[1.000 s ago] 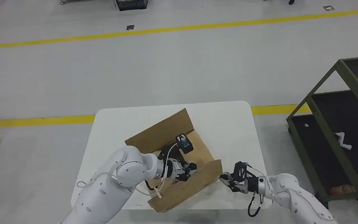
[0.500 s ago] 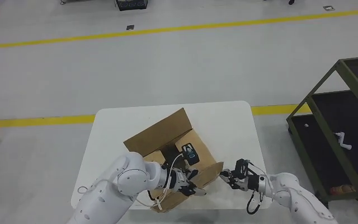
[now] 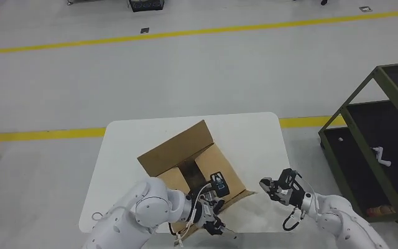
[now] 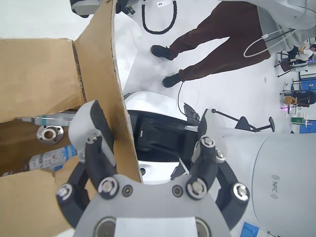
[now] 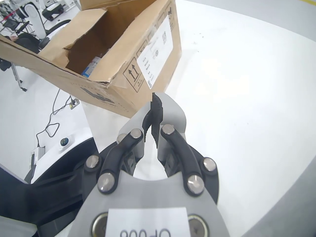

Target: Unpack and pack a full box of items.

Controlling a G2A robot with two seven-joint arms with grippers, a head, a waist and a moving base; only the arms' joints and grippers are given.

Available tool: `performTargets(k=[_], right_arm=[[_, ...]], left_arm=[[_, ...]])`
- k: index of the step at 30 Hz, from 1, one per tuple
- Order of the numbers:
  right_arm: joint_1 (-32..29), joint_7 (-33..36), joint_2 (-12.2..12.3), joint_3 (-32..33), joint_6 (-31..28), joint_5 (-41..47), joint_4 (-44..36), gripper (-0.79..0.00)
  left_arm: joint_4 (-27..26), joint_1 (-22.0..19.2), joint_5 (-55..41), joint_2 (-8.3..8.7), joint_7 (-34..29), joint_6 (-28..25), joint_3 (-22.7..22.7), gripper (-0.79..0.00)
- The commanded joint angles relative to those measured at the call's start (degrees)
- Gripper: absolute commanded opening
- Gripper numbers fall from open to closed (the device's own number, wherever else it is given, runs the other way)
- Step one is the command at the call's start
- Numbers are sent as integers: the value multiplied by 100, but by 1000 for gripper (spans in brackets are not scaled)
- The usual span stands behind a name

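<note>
The left hand [image 4: 150, 114] gapes wide astride a flap [image 4: 108, 70] of the box [image 4: 37, 75] (bottles [image 4: 47, 157] inside), the right hand [image 5: 155, 107] pinched empty nearby.

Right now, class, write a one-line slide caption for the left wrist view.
Left gripper, open, straddles a flap of the cardboard box; bottles lie inside.

Pale grey, smooth floor [image 3: 186, 81], evenly lit | far yellow line [image 3: 186, 32] crossing the whole width | nearer yellow line [image 3: 50, 134] passing behind the table | white table [image 3: 124, 162] with rounded corners, centre | dark green metal cart [image 3: 373, 149] with open shelves, right edge
</note>
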Motion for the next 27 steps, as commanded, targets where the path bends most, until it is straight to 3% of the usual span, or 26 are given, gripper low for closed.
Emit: performTargets(k=[1,8,15,27], right_arm=[[-32,43,2,32,15,48,-33,-785],[-66,148,-14,62,63,175,-82,-748],[1,-6,-58,51,19,465,-180,-785],[130,214,-48,-21,-1034,424,-583,-785]], left_arm=[[16,7,-69,8,-42,24,11,0],[90,55,-409,42,-282,20,78,0],[224,-9,-578,60,-450,8,178,0],[313,-106,-586,91,-430,8,255,0]])
